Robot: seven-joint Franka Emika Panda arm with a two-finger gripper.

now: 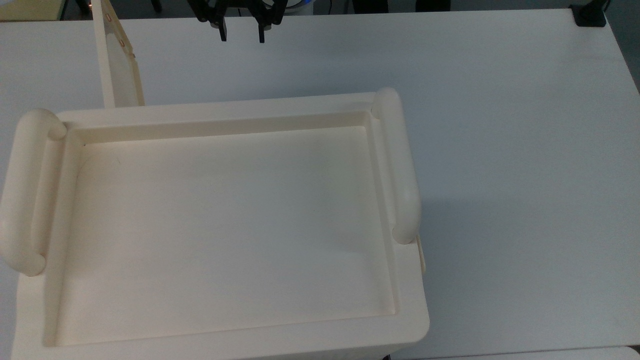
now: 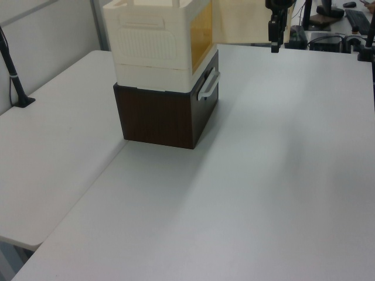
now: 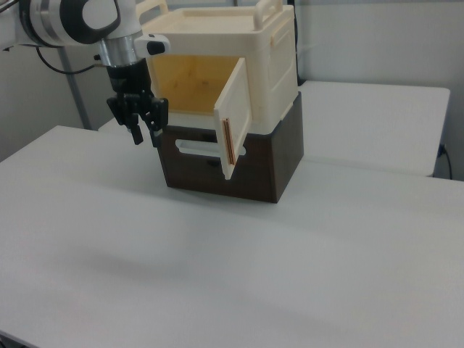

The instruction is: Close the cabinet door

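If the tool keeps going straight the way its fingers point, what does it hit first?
Probably the bare white table: the black two-finger tool points straight down, open, beside the swung-out cream plastic cabinet door. Nothing seen between.

Work surface: a white table point(image 2: 281, 175) with a matte top, evenly lit. A second white table point(image 2: 53, 146) adjoins it along a straight seam on the left view's left. A pale partition wall point(image 2: 41, 35) stands behind. A black clamp post point(image 2: 12, 70) is fixed at the second table's edge.
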